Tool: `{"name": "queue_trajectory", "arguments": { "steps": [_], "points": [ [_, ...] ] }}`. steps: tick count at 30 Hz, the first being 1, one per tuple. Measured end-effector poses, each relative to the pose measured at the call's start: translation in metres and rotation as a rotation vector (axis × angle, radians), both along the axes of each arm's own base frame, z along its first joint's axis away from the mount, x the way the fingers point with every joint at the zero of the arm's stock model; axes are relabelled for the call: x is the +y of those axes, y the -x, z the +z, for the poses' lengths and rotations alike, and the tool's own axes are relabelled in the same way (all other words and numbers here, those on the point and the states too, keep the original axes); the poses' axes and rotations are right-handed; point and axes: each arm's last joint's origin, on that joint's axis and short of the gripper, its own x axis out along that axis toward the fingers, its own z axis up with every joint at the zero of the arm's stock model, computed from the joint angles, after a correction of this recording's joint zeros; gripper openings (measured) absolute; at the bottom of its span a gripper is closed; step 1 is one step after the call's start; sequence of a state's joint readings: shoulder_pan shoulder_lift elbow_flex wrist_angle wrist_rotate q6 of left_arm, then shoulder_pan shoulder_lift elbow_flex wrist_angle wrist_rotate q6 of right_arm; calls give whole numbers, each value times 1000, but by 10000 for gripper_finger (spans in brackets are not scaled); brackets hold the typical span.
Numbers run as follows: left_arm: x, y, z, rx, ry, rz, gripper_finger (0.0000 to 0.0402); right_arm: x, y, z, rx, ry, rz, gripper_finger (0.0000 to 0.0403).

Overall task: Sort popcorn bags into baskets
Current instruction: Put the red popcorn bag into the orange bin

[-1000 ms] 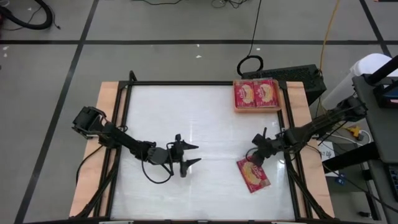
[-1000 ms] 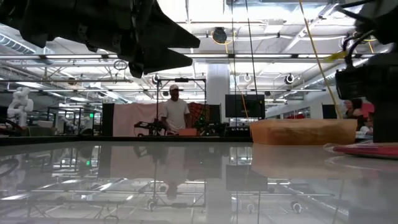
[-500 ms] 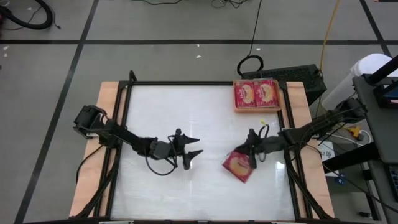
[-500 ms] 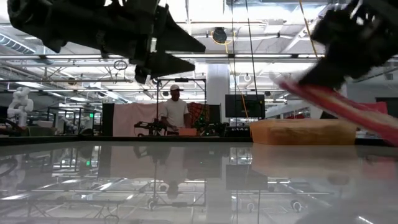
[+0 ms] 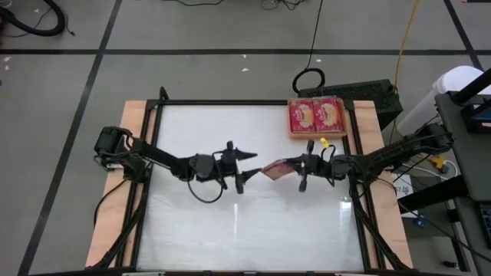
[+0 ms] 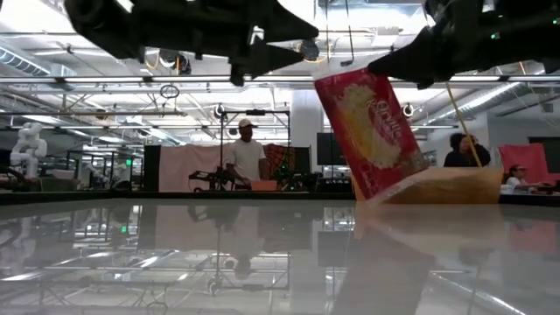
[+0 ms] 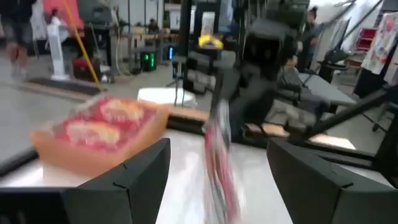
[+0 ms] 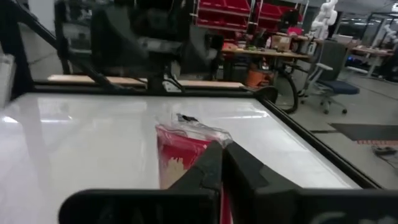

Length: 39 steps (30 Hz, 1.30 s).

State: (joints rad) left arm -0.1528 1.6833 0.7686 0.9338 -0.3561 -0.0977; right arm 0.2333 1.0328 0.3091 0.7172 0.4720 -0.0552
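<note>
One red popcorn bag (image 5: 276,168) hangs over the middle of the table, my right gripper (image 5: 301,175) shut on it; it also shows in the low view (image 6: 372,131). My left gripper (image 5: 250,169) is open and level just left of the bag. The bag stands edge-on (image 7: 219,163) between and beyond its fingers without touching them. The orange basket (image 5: 317,134) sits at the far right edge with two bags (image 5: 315,116) lying flat in it. My right gripper pinches the bag's upper end (image 6: 354,80) between its two shut fingers (image 8: 219,168). The fingers come roughly level from the table's right. The bag hangs tilted below them, clear of the table, with its free end (image 8: 191,129) toward my left gripper.
The white tabletop (image 5: 230,230) has a black frame and wooden side strips (image 5: 115,222). Beyond the table, people (image 6: 246,157) stand in the room.
My right gripper has taken hold of the bag that lay flat near the table's right near corner. It has lifted the bag clear and carried it toward the middle, where it now hangs tilted. My left gripper has moved right and farther, toward the bag, and stayed open.
</note>
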Motion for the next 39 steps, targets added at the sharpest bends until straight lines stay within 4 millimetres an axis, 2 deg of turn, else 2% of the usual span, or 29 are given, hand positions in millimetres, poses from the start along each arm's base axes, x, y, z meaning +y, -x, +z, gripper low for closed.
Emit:
{"name": "queue_trajectory", "arguments": {
  "steps": [9, 15, 18, 22, 26, 28, 29, 33, 39],
  "points": [
    [39, -17, 7, 82, -14, -96, 271, -9, -14, -9, 58, 23, -55, 0],
    [49, -35, -17, 149, 28, -186, 271, -14, -21, -14, 41, 17, -84, 0],
    [49, -45, -29, 174, 30, -169, 260, -16, -24, -16, 38, 15, -95, 0],
    [49, -54, -38, 180, 19, -159, 194, -16, -25, -17, 37, 0, -95, 0],
    [51, -54, -40, 187, 21, -147, 77, -15, -25, -18, 35, -17, -78, 0],
    [53, -53, -36, 188, 23, -153, 25, -15, -24, -16, 29, -21, -67, 1],
    [54, -52, -34, 192, 24, -160, 18, -14, -24, -16, 20, -27, -66, 4],
    [58, -42, -15, 241, 5, -164, 22, -14, -23, -9, -32, -56, -69, 34],
    [69, -8, 35, 318, -55, -138, 10, -15, -19, 1, -106, -114, -76, 106]
  ]
}}
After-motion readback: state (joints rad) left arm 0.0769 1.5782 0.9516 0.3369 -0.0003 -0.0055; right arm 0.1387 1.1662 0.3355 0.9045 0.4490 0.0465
